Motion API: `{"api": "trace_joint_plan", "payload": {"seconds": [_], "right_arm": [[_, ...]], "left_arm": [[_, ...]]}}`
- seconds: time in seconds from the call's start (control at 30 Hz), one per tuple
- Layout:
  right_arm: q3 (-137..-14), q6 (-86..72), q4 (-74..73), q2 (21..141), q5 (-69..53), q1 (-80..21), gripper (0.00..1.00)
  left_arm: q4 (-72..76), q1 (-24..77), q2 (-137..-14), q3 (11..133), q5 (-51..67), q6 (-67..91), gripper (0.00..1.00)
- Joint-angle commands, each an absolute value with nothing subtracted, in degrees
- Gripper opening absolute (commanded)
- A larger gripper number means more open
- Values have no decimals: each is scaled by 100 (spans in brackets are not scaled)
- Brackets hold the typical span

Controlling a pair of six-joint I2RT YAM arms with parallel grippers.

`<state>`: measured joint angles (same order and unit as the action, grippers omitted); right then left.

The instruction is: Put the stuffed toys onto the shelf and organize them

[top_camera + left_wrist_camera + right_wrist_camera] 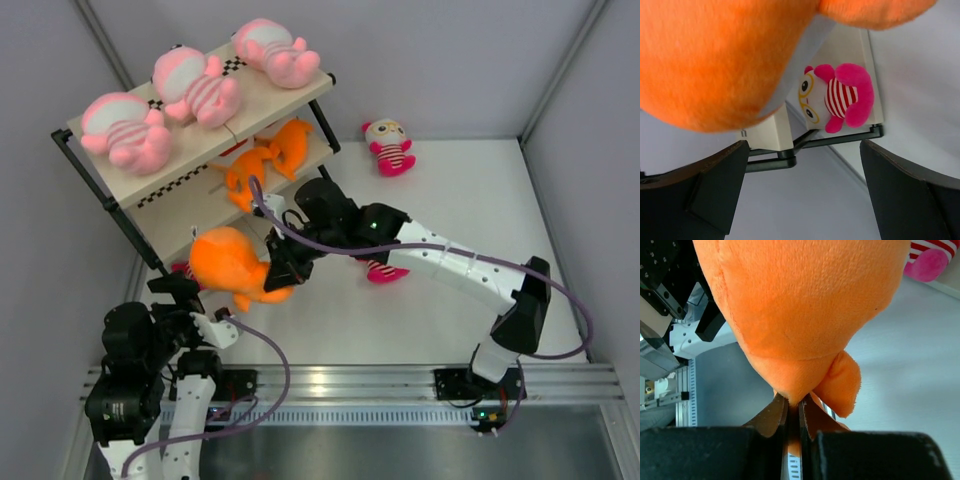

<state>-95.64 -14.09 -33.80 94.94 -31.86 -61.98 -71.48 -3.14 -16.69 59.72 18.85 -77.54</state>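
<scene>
While aloft: fish (232,262), prob. by tail

No lettering, brand or number is legible in any view; a tiny dark mark (743,133) on the shelf (771,131) edge is too small to read.

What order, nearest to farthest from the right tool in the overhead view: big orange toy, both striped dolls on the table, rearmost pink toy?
1. Big orange toy, pinched in the right tool.
2. Near striped doll, under the right arm.
3. Far striped doll, by the back wall.
4. Rearmost pink toy, atop the shelf.
</scene>
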Motion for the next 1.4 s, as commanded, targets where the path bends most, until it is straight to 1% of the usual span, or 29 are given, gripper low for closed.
{"api": "trace_joint_plan", "payload": {"seconds": [0.0, 0.23, 0.5, 0.67, 0.87, 0.93, 1.03, 1.2, 1.37], "right_arm": [[-10290, -1152, -3875, 9755, -3041, -6425, 0], [-11021, -827, -4447, 10046, -2988, -6486, 0], [-11127, -677, -4702, 10134, -2901, -6486, 0], [-11276, -729, -4772, 10160, -2768, -6478, 0], [-11653, -650, -4939, 10309, -2734, -6478, 0], [-11724, -685, -4948, 10380, -2760, -6478, 0], [-11830, -651, -4983, 10441, -2847, -6504, 0], [-11830, -527, -5098, 10450, -2812, -6574, 0], [-11900, -475, -5107, 10582, -2997, -6565, 0]], "left_arm": [[-6741, -352, -1600, 6056, 2232, -8534, 99], [-6750, -352, -1266, 5976, 2040, -8974, 99], [-6741, -343, -1274, 6187, 2004, -9026, 99], [-6741, -343, -1310, 6407, 1679, -9017, 99], [-6741, -334, -1318, 6355, 1890, -9306, 99], [-6724, -334, -1353, 6162, 1855, -9665, 99], [-6296, -334, -1494, 6100, 1960, -9669, 98], [-6258, -351, -2082, 6678, 2030, -9423, 99], [-6240, -351, -2066, 6646, 2206, -9553, 98]]}}
